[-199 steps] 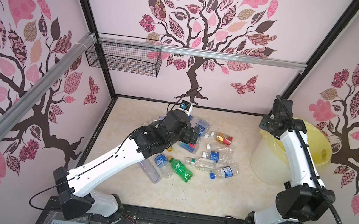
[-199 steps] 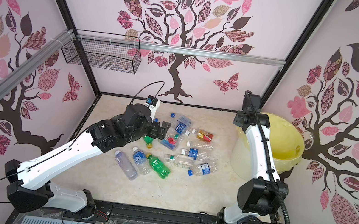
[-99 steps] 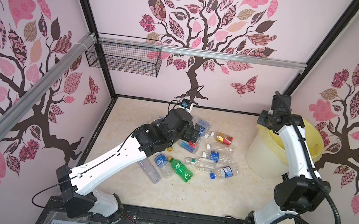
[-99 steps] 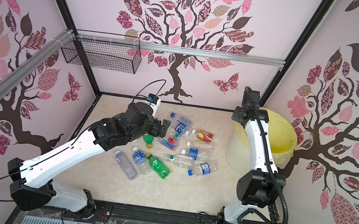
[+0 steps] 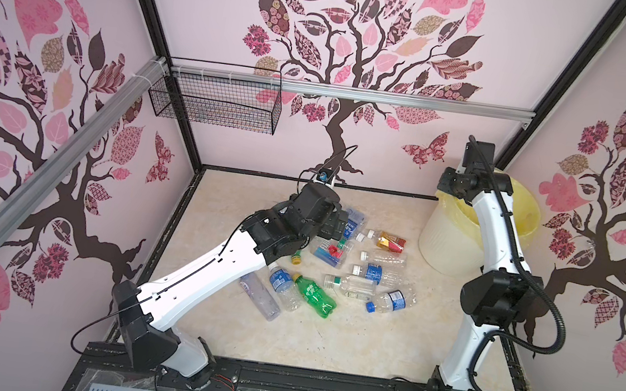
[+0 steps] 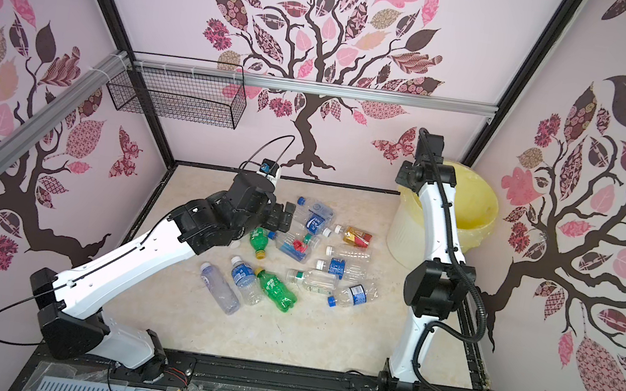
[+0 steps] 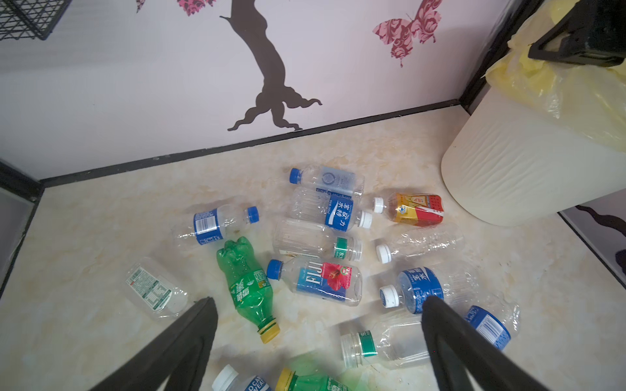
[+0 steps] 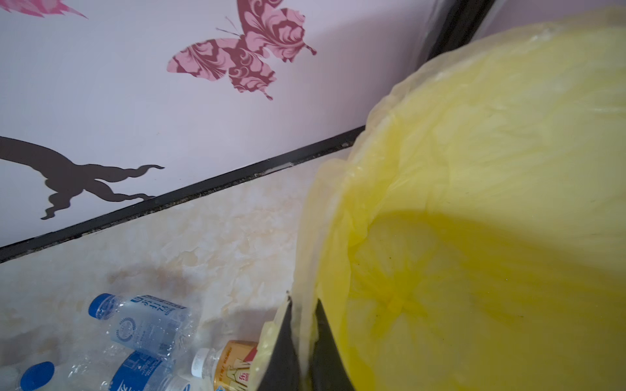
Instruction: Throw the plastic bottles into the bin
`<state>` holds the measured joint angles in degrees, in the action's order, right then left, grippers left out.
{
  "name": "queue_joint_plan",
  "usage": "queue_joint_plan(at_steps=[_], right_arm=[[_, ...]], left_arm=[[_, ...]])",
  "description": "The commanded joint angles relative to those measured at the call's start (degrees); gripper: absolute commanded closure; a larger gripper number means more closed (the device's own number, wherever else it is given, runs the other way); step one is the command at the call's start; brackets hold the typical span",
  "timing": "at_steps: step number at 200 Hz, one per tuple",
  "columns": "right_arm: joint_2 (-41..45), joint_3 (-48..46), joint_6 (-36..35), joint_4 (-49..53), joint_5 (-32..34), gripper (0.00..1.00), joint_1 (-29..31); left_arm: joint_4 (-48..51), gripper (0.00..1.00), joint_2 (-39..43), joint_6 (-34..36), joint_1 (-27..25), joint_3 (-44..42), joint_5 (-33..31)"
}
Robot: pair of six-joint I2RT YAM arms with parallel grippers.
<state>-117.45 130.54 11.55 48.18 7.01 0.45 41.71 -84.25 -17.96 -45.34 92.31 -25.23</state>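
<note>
Pale marbled table [image 5: 323,341] fills the floor of a booth whose walls carry a pink and brown tree pattern. Near its middle, toward the back, the plastic bottles [image 5: 375,274] lie on their sides in a loose heap, most of them clear, with white or blue caps and some blue labels. One green bottle [image 5: 315,295] lies at the near edge of the heap beside two clear ones. A second green bottle [image 6: 259,239] lies close under the left arm. A red and gold bottle [image 5: 392,242] is the one nearest the bin [image 5: 446,246]. That bin is white and ribbed and sits in the back right corner of the table, just beside the heap, with a yellow bag [image 5: 528,203] folded out over its rim. I cannot tell whether it stands flat or tipped. The right hand [image 8: 304,313] is clamped tight on the rim at the side facing the bottles, one finger outside, one inside, and the bag pinched between them. The left hand [image 7: 317,301] is spread wide and holds nothing. It hangs over the heap, and in its wrist view its fingers [image 7: 189,338] frame a blue-labelled bottle with a red flower. A black wire basket [image 5: 215,104] hangs from a metal rail [image 5: 401,99] on the back wall at the left, well apart from everything else.
</note>
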Motion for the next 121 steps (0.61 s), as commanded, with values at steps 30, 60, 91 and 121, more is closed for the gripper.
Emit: queue_joint_plan(at_steps=[30,60,91,121], right_arm=[[-6.33,7.71,1.48,-5.91,-7.37,1.00,6.18],[-7.91,7.66,1.76,-5.73,-8.56,1.00,7.50],[-8.40,7.68,2.46,-5.69,-9.12,0.88,7.64],[-7.91,5.86,3.61,-4.94,-9.40,0.76,7.64]], left_arm=[[1.65,0.03,1.01,-0.49,3.41,1.65,-2.43],[2.63,0.03,0.66,-0.59,3.50,1.55,-3.24],[2.63,0.03,0.32,-1.15,3.68,1.44,-4.79],[3.30,0.03,0.50,-2.90,3.73,1.20,-4.83]])
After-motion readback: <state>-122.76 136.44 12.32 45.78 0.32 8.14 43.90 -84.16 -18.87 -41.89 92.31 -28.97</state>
